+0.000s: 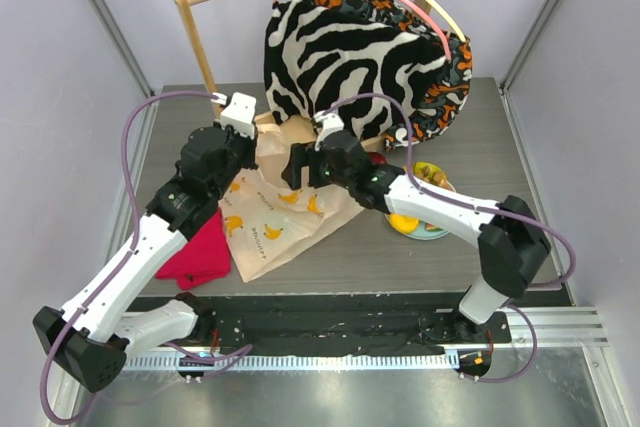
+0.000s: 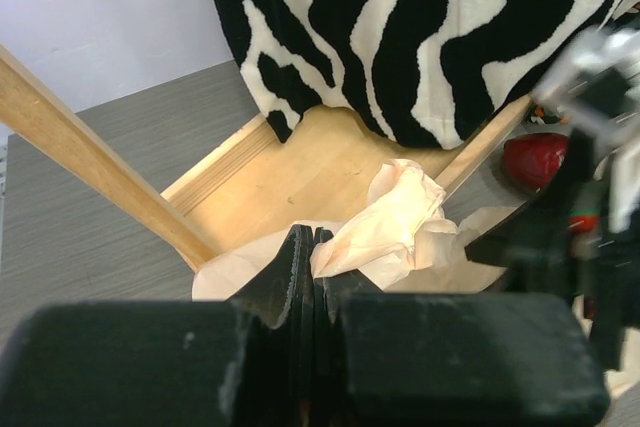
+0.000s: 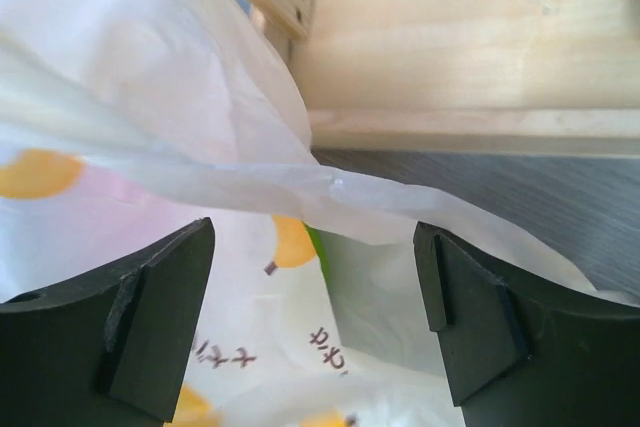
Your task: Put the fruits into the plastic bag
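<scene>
The plastic bag [image 1: 270, 222] is lying on the table [image 1: 480, 147], in the middle, with little yellow bananas printed on it. Its crumpled top end is pointing to 12 o'clock, right by the flat foot of the wooden rack [image 2: 300, 162].

The left gripper [image 2: 308, 247] is pressing its two fingers tight together. It is pinching the bag's top edge, and the bunched-up plastic is sticking up just at 2 o'clock from its tips.

The right gripper [image 3: 312, 277] is holding its fingers wide apart. It is hanging just over the bag's top end and nothing is sitting between its fingers. Only thin bag plastic is showing under it. A small green bit is showing through the plastic, but I cannot tell what it is.

The fruits are sitting outside the bag. A plate [image 1: 437, 233] is lying at 3 o'clock from the bag, with a lemon [image 1: 403, 222] and bananas [image 1: 430, 177] on it. A dark red apple [image 2: 535, 159] is resting on the table at 2 o'clock from the bag, close to the rack.

A red cloth [image 1: 195, 252] is lying at 9 o'clock from the bag, touching its edge. A zebra cloth [image 1: 340, 57] is hanging on the rack at 12 o'clock
</scene>
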